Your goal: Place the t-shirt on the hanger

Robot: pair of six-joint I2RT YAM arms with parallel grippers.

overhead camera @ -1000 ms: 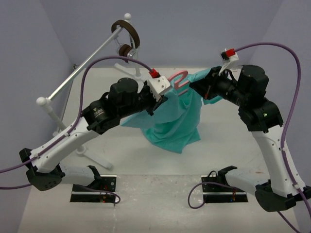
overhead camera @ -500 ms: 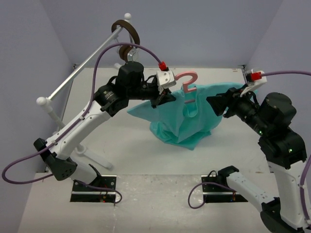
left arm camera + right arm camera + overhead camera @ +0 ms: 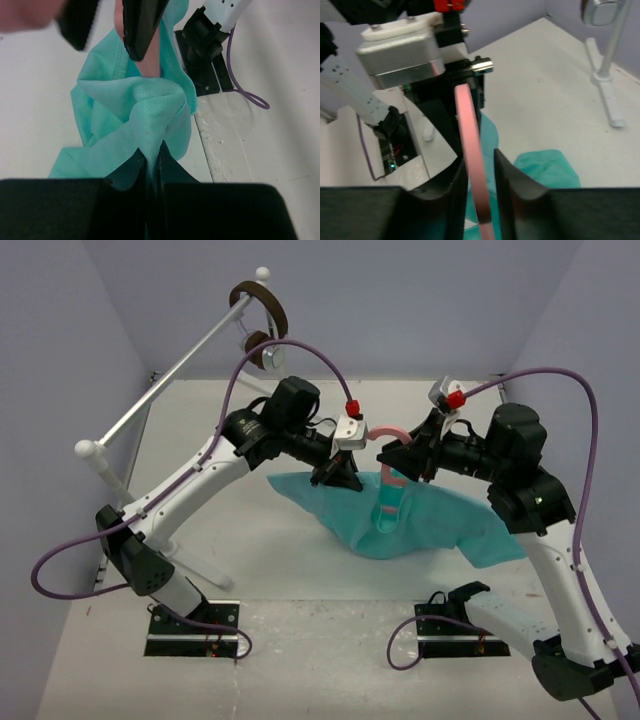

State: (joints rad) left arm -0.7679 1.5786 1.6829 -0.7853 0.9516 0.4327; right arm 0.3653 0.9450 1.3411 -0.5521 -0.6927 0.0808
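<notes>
The teal t-shirt [image 3: 420,520] hangs bunched over the table, part lifted and part lying on it. The pink hanger [image 3: 388,440] stands upright, its hook on top and its lower part inside the shirt. My left gripper [image 3: 335,475] is shut on a fold of the shirt [image 3: 150,115], with the hanger [image 3: 150,60] just beyond it. My right gripper [image 3: 405,462] holds the hanger [image 3: 470,145] between its fingers; the bar rests against one finger, with a thin gap at the other. The two grippers face each other closely.
A white rail stand [image 3: 170,370] runs along the far left with brown headphones [image 3: 262,315] on its end; its foot [image 3: 607,95] shows in the right wrist view. Purple cables arch over both arms. The right arm's base [image 3: 205,55] lies in front of the shirt.
</notes>
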